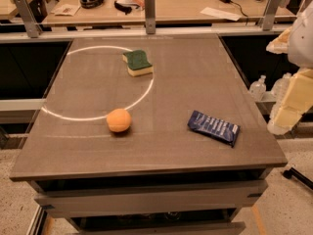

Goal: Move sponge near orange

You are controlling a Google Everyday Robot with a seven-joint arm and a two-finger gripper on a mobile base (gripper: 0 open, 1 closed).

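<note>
Currently arm (302,33) at view's right edge; gripper (286,106) beside table (195,82), open and empty; sponge (137,62), orange (119,120) well apart.

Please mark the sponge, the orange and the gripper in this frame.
sponge (137,59): camera view, on its dark green top.
orange (119,120): camera view, on the middle of the fruit.
gripper (284,114): camera view, on the arm's pale yellow lower end, at the picture's right edge.
</note>
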